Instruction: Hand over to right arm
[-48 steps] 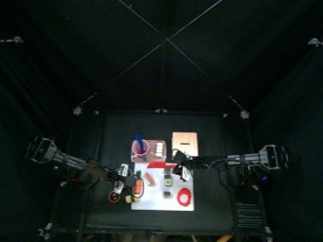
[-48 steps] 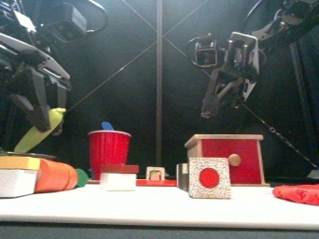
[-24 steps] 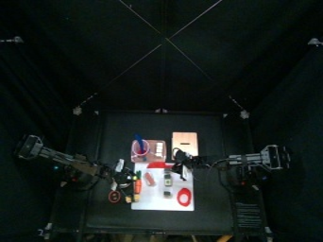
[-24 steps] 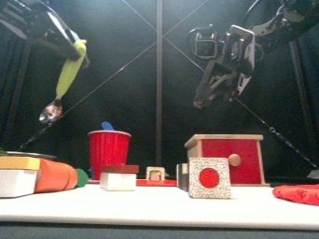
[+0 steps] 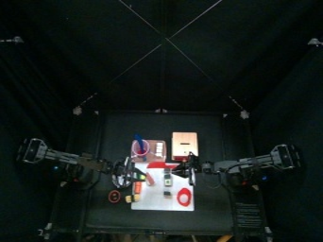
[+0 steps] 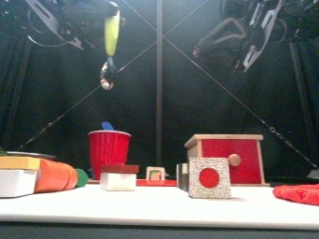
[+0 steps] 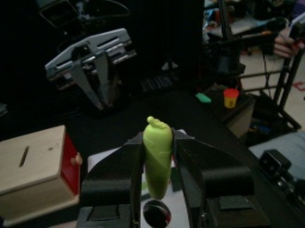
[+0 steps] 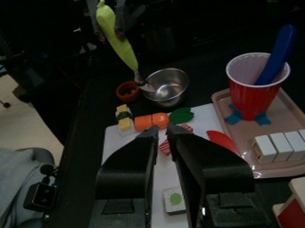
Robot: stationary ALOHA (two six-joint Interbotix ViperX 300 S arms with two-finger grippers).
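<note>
**Handover prepared, not yet made**

Held high above the table: a ladle with yellow-green handle (image 6: 110, 42), metal bowl hanging down, pinched by the left gripper (image 7: 159, 178). Opposite, also raised, the right gripper (image 6: 245, 39) with jaws spread and empty, well apart from the ladle. Lifting done, judging from this; approach, grasp by the right arm (image 5: 246, 166) and release by the left not yet done. Below: red cup (image 6: 108, 147), wooden box (image 6: 226, 159).

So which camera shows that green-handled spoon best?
The front view: the spoon hangs whole from the left tool, bowl down. The right wrist shows it larger, the left wrist mostly its handle; from above it is too small to tell.
</note>
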